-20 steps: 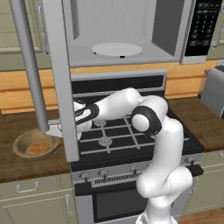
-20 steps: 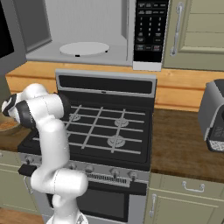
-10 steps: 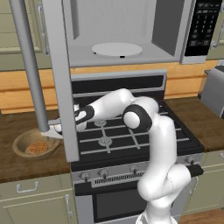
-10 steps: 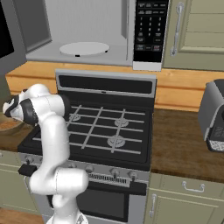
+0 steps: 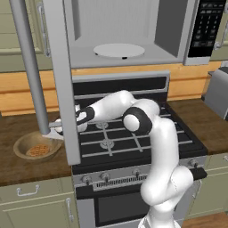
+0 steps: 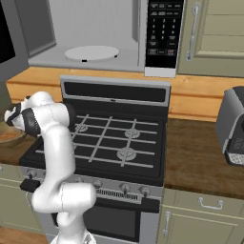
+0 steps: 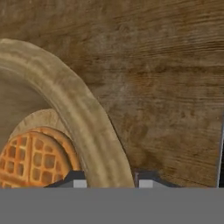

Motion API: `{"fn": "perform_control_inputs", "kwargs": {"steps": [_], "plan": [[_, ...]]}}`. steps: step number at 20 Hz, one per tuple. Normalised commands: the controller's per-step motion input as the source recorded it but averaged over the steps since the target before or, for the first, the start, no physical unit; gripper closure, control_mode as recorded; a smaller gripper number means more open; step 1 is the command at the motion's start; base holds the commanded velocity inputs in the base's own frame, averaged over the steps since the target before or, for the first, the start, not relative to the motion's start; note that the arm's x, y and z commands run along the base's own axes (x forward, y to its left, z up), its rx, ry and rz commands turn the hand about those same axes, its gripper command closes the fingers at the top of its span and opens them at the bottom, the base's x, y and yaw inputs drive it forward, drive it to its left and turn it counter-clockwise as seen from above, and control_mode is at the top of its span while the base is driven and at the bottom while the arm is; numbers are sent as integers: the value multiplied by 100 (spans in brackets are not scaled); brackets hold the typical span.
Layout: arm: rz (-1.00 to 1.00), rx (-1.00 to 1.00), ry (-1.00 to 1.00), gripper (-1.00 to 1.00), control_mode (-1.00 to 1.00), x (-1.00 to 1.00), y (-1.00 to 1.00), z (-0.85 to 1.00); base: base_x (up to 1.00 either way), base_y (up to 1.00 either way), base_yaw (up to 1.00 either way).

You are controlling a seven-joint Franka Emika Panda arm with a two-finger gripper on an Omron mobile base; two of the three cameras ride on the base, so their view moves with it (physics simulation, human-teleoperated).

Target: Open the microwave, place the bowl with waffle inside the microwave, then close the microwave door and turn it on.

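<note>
Hand view puts us right over the bowl (image 7: 87, 127): its tan rim runs up between the two fingertips (image 7: 73, 178), one tip inside the rim toward the waffle (image 7: 33, 159), the other outside over the wooden counter (image 7: 166, 87). So we read the pincer (image 7: 109, 180) as straddling the rim with a narrow gap. Whether the pads already press on the wood we cannot tell, because the tips are cut off at the bottom of that view.

We judge the step in hand to be the grasp of the bowl. The microwave (image 5: 129, 35) stands open above and off to one side of the pincer, its white turntable (image 5: 119, 50) bare, so the opening is done and the loading is not. The next move calls for a firm pinch on the rim, then a level lift so the waffle stays put, up past the stove (image 5: 133, 129).

In the left base view the microwave door (image 5: 58, 80) and its handle (image 5: 29, 67) hang in front of the hand and hide the pincer. In the right base view the bowl is a sliver at the picture's edge, beyond the wrist.
</note>
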Motion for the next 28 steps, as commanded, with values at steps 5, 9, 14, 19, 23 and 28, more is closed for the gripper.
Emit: {"fn": "perform_control_inputs", "kwargs": {"steps": [5, 9, 14, 19, 23, 28], "plan": [[-1, 7, -7, 100, -100, -7, -34, -9, 0, 0, 0], [-7, 22, -24, 100, -100, -31, -78, 27, 0, 0, 0], [-6, 16, -25, 100, -100, -47, -84, 80, 0, 0, 0], [-14, 3, -9, 100, -100, -42, -100, 85, 0, 0, 0], [-23, 4, 3, 100, -100, -18, -100, 95, 0, 0, 0], [-30, 8, 19, 100, -100, -3, -100, 91, 0, 0, 0]]}}
